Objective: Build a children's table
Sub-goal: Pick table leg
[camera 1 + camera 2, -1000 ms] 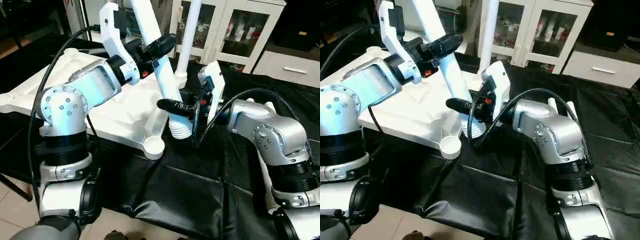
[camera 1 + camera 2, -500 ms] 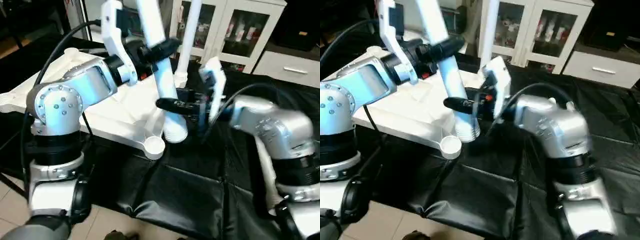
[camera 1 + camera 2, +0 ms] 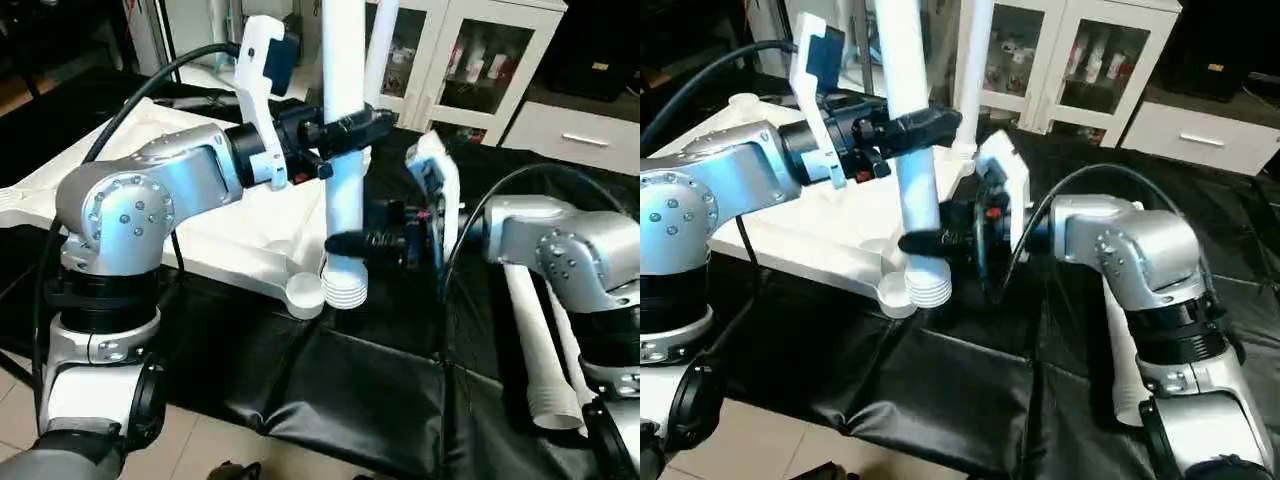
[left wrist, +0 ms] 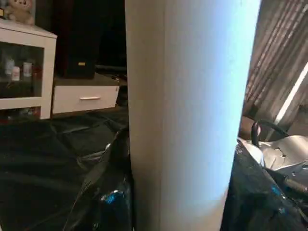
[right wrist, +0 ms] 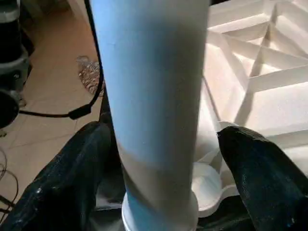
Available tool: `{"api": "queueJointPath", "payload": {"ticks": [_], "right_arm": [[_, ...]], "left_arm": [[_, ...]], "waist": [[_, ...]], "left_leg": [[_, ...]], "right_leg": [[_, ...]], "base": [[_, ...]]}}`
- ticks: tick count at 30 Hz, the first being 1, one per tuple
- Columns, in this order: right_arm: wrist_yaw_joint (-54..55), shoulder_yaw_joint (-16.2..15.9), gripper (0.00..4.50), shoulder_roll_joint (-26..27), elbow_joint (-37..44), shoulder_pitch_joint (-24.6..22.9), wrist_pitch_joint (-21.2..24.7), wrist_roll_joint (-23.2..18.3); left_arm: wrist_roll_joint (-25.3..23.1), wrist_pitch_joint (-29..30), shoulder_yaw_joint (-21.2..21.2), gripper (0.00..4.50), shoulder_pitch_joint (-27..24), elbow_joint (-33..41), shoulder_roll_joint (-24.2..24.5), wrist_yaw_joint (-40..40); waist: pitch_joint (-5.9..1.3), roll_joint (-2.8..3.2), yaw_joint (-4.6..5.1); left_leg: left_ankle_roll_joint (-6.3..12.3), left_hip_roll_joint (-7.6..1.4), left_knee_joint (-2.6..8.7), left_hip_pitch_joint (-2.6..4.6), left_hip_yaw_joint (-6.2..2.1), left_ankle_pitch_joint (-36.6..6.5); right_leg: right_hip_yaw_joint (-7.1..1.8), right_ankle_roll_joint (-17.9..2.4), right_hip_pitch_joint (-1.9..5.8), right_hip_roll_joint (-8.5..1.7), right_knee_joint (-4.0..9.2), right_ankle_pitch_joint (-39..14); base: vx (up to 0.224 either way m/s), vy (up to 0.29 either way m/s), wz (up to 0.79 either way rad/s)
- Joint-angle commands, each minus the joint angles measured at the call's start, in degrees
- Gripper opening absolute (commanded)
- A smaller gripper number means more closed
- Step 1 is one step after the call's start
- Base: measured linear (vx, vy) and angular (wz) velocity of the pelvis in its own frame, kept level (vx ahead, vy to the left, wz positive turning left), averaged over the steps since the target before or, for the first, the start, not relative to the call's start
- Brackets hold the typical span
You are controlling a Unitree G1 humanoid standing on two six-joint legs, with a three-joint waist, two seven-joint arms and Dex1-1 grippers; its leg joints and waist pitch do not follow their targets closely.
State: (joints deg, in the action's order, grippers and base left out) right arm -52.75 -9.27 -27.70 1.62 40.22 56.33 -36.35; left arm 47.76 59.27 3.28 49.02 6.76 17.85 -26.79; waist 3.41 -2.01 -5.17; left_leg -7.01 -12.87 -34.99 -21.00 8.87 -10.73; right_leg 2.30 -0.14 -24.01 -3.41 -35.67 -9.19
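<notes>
Children's table parts sit on the black-covered work table: the white tabletop lies upside down at the robot's left, and its far edge is cut off by the left forearm and the frame. 1 tapered white leg stands nearly upright, its top running out of the picture and its ribbed lower end just beside the near corner socket; whether the end touches the socket or the black cover cannot be told. A 2nd leg rises behind it, mostly hidden. 2 more legs lie on the cover at the robot's right, partly behind the right arm.

The left gripper is clamped around the upright leg at mid-height. The right gripper sits low on the same leg; in the right wrist view its black fingers stand to either side of the tube with a gap showing, so it is spread and not pressing on the leg.

The right wrist view adds the X-ribbed underside and tiled floor beyond the table edge; the left wrist view adds a white glass-fronted cabinet.
</notes>
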Motion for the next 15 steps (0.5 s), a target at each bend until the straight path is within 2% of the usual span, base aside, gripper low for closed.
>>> {"api": "queueJointPath", "payload": {"ticks": [1, 7, 15], "right_arm": [[-0.84, -1.14, 3.98, -0.7, 1.8, -0.87, 0.29, 0.5], [-1.86, -2.91, 3.98, -0.99, 2.5, -1.58, -0.78, 1.38], [-1.94, -3.11, 3.98, -0.55, 2.18, -1.65, -1.73, 2.08]], "left_arm": [[-0.16, -0.9, -1.36, 1.77, 1.53, 1.73, 0.66, -1.76], [-0.04, -1.11, -2.35, 1.77, 1.51, 2.28, 1.21, -3.92], [-0.6, -1.66, -3.07, 1.77, 1.31, 2.26, 1.46, -5.9]], "waist": [[-4.24, -0.33, -0.13], [-4.32, -0.18, -0.16], [-4.27, -0.21, -0.11]], "left_leg": [[-1.49, 0.78, 3.7, 0.03, 1.15, -6.51], [-1.68, 0.73, 3.72, 0.13, 1.16, -6.52], [-1.78, 0.77, 3.72, 0.11, 1.14, -7.15]], "right_leg": [[-1.49, -7.93, 3.58, -2.52, 3.89, -14.63], [-1.51, -9.13, 3.57, -2.5, 3.61, -12.18], [-1.52, -8.68, 3.58, -2.52, 3.76, -13.88]], "base": [[0.0, 0.0, 0.0], [0.0, 0.0, 0.0], [0.0, 0.0, 0.0]]}}
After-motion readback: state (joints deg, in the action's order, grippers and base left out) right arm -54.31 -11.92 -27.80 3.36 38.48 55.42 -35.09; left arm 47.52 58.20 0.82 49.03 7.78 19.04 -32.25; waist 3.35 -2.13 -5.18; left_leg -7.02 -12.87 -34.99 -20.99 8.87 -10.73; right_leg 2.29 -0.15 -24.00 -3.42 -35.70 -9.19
